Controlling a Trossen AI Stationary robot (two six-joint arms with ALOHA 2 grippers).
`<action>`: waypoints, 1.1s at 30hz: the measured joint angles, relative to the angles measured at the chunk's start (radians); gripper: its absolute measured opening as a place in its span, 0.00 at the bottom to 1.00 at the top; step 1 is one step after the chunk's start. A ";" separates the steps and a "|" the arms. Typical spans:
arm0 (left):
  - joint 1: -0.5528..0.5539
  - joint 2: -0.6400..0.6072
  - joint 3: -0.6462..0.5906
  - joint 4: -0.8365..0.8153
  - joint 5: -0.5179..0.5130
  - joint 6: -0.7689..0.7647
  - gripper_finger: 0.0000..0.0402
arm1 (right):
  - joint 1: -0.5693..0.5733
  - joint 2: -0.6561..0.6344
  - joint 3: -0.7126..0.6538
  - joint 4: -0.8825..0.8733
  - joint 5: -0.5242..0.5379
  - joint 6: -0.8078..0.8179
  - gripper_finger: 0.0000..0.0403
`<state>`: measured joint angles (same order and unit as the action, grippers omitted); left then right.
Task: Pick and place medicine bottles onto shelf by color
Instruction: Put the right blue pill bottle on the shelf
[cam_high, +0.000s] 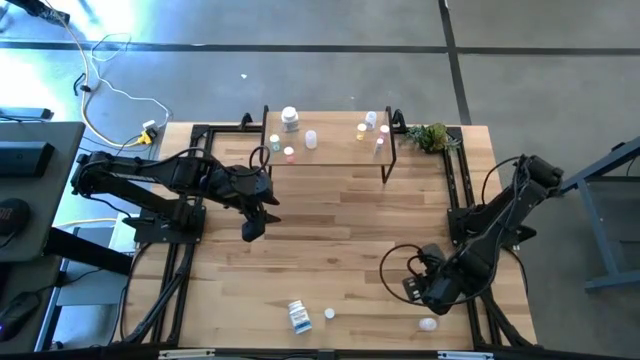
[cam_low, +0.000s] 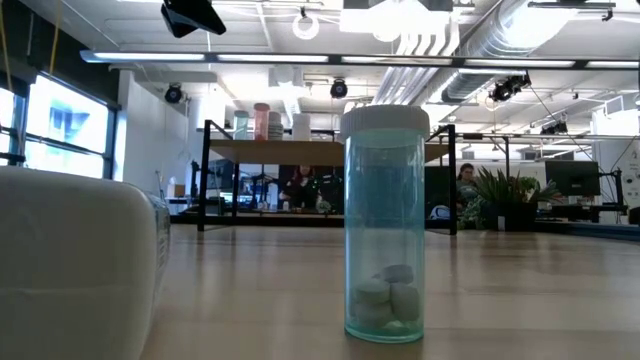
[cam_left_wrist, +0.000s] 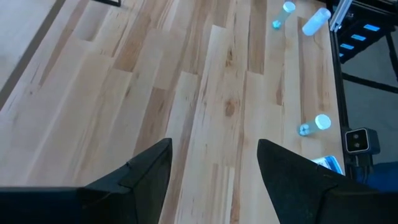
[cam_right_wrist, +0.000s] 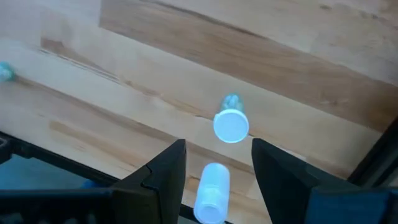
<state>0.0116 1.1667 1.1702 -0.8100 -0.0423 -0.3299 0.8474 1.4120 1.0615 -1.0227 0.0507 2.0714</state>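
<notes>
Right tool (cam_right_wrist: 214, 165) released, empty, poised above 2 bottles (cam_right_wrist: 231, 123) near counter's (cam_high: 330, 220) right edge. Left tool (cam_left_wrist: 214, 168) released too. Risk: knocking the white bottle (cam_right_wrist: 210, 193) off while descending. Shelf (cam_high: 330, 148) far.

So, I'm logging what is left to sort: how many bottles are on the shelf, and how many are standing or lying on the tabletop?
Bottles on the shelf: 8
Upright tabletop bottles: 3
Lying tabletop bottles: 1
Total: 12
</notes>
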 joint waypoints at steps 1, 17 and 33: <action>0.000 0.000 0.000 0.000 0.000 0.000 0.56 | 0.000 0.001 -0.007 0.002 -0.003 0.002 0.43; 0.000 0.000 0.000 0.000 0.000 -0.009 0.56 | 0.032 0.003 -0.129 0.149 -0.003 0.080 0.43; 0.000 0.000 0.000 0.000 -0.019 -0.020 0.56 | 0.050 0.016 -0.162 0.199 0.003 0.105 0.43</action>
<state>0.0113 1.1667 1.1702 -0.8101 -0.0617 -0.3502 0.8970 1.4281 0.8997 -0.8241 0.0534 2.1761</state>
